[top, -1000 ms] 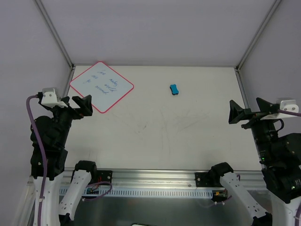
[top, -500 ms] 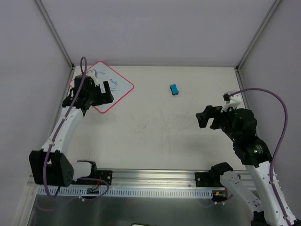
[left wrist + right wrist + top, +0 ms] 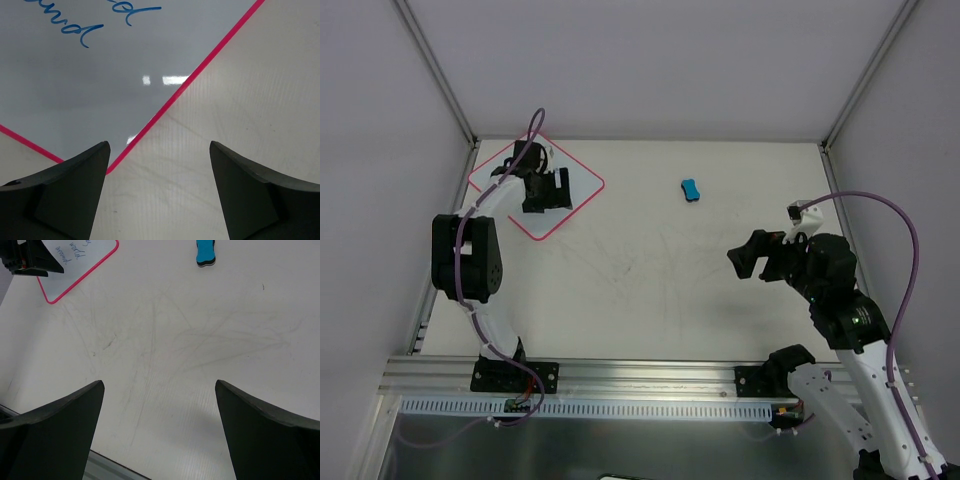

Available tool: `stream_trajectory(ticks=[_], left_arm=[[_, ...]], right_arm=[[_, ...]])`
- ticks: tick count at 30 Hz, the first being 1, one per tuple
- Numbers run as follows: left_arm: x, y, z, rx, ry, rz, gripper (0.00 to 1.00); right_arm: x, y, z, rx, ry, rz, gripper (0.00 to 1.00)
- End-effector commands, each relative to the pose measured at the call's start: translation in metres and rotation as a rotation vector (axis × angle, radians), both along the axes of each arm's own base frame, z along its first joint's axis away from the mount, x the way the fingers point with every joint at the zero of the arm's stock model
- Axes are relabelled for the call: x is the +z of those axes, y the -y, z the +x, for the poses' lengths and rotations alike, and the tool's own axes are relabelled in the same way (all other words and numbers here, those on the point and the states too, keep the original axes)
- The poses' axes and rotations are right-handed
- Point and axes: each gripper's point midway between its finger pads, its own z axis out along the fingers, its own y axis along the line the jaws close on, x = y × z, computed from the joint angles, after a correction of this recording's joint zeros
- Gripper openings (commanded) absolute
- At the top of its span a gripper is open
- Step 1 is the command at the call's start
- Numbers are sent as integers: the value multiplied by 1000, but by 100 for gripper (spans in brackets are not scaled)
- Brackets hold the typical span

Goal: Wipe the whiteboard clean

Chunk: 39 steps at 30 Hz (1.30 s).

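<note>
The whiteboard (image 3: pixel 583 184) lies turned like a diamond at the table's far left, white with a pink rim. Blue handwriting shows on it in the left wrist view (image 3: pixel 100 70). My left gripper (image 3: pixel 548 192) hangs open and empty over the board's near right edge; in its own view (image 3: pixel 159 150) the pink rim runs between the fingers. The blue eraser block (image 3: pixel 690 189) lies apart at the far middle, also in the right wrist view (image 3: pixel 205 252). My right gripper (image 3: pixel 750 255) is open and empty above bare table (image 3: pixel 160 390), nearer than the eraser. The board's corner (image 3: pixel 82 270) shows there too.
The table (image 3: pixel 650 270) is white with faint scuff marks. Grey walls and metal posts (image 3: pixel 440 70) close it in at the back and sides. A metal rail (image 3: pixel 640 375) runs along the near edge.
My left arm has reached out from the near left side to hang over the whiteboard. My right arm has swung in from the right edge toward the table's middle right.
</note>
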Motion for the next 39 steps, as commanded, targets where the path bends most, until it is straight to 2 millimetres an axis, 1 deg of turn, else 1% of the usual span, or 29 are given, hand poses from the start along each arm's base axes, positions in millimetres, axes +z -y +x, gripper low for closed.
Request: stream_trajectory(ticks=[1, 2, 6, 9, 14, 15, 17, 18, 21, 22, 24, 27, 29, 31, 32, 34, 36, 38, 39], left_arm=[[0, 7, 12, -36, 6, -5, 81], [-8, 7, 12, -32, -14, -4, 79], [-24, 9, 10, -27, -54, -8, 73], [-37, 11, 5, -29, -88, -2, 70], [-51, 17, -2, -26, -133, -9, 65], [-53, 18, -2, -28, -138, -9, 62], [-58, 20, -5, -26, -155, -6, 61], [-60, 19, -6, -23, -160, 0, 57], [-66, 17, -11, -10, -184, 11, 55], [-68, 17, -12, -4, -190, 15, 52], [-72, 17, -16, -4, -207, 22, 50], [-76, 20, -21, -12, -223, 37, 38], [-78, 22, -24, -14, -235, 40, 27], [-80, 28, -30, -28, -248, 47, 20], [-79, 31, -32, -33, -250, 47, 13], [-80, 38, -38, -42, -263, 40, 8], [-79, 49, -46, -61, -275, 33, 2], [-81, 58, -58, -58, -301, 20, 0], [-78, 67, -64, -73, -304, 12, 0]], right_arm=[[6, -4, 2, -3, 14, 39, 99], [5, -4, 3, -6, 10, 36, 99], [3, -3, 5, -18, 1, 29, 99], [1, -3, 7, -20, -9, 25, 99], [-1, -6, 9, -10, -23, 28, 99], [-1, -6, 9, -7, -24, 25, 99], [-2, -7, 9, -5, -29, 26, 99], [-2, -7, 8, -4, -27, 27, 99], [-2, -8, 7, 0, -29, 35, 99], [-2, -7, 7, -2, -28, 35, 99], [-2, -7, 5, -4, -25, 37, 99], [-3, -6, 4, -5, -25, 41, 99], [-4, -7, 3, -4, -25, 45, 99], [-4, -7, 2, -3, -21, 51, 99], [-4, -7, 1, -2, -21, 51, 99], [-4, -6, 0, -3, -20, 55, 99], [-3, -6, -2, -2, -11, 60, 99], [-4, -6, -3, -2, -11, 60, 99], [-3, -5, -4, 0, -3, 62, 99]])
